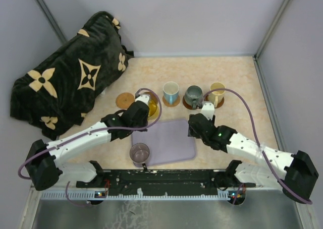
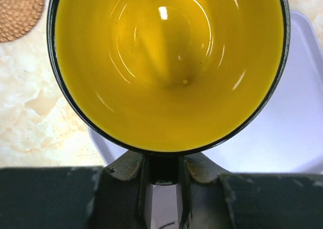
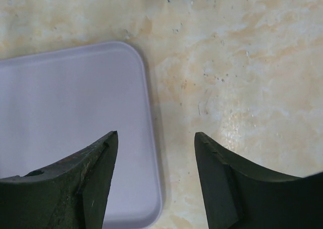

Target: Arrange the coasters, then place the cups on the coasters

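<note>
Shuts the left gripper (image 2: 162, 171) hard on the handle of the yellow-orange mug (image 2: 166, 62), pinching it between both dark fingers at the mug's near rim. Looks straight into the mug's glossy, empty bowl from the wrist. Holds it at the far left corner of the lavender tray (image 2: 282, 128), partly over the marbled table (image 2: 35, 118), near a bare coaster (image 2: 15, 9) farther to the left. Cannot tell from overhead whether another disc lies under that mug.

Holds the right gripper (image 3: 156, 153) open, with nothing between the jaws, low over the tray's right edge and the table just beside it.

Farther out, shows a row along the far side of the tray: white mug (image 1: 171, 92) with a blue handle, grey-green mug (image 1: 193, 94) and cream mug (image 1: 217, 92), all seated on brown coasters (image 1: 171, 103). Shows the mauve mug (image 1: 140, 152) upright at the tray's near left corner, on no coaster. Ends at the far left with a dark patterned cloth (image 1: 65, 82) heaped past the bare coaster.
</note>
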### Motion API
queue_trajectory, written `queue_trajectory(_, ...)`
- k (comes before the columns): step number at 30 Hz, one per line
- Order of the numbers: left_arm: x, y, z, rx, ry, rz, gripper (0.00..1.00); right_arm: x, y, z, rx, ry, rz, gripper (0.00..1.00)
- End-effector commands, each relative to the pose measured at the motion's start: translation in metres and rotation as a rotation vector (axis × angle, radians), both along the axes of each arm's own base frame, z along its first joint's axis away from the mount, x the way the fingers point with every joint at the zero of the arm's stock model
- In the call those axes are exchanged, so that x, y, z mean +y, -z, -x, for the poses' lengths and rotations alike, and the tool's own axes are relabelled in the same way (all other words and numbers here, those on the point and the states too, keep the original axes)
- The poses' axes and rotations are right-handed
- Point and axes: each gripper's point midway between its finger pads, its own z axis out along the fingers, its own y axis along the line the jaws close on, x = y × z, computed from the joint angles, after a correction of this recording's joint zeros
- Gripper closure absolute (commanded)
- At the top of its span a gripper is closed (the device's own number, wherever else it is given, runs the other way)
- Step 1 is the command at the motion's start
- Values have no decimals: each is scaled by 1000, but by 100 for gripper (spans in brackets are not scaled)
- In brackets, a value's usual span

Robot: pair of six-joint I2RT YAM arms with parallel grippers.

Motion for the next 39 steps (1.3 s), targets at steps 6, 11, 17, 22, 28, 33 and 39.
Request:
queue_trajectory(6, -9, -15, -52, -130, -88, -98, 100, 3, 15, 10, 14, 5, -88, 43)
queue_trajectory(11, 3, -12, -74, -115, -139, -92, 100, 6, 29, 14, 49, -14, -78, 48)
queue_trajectory(17, 26, -12, -100, -103, -200, -62, 100, 9, 42, 16, 72, -22, -81, 51)
queue_trajectory(22, 18, -5, -114, -55, -228, -47, 100, 13, 49, 17, 90, -27, -81, 52)
queue_trajectory(28, 2, 20, -123, 43, -277, -37, 100, 14, 56, 17, 105, -27, -66, 52)
queue_trajectory(33, 3, 27, -127, 54, -329, -33, 100, 10, 62, 19, 116, -23, -48, 52)
queue_trajectory(39, -2, 30, -133, 59, -340, -34, 100, 10, 69, 20, 131, -20, -41, 52)
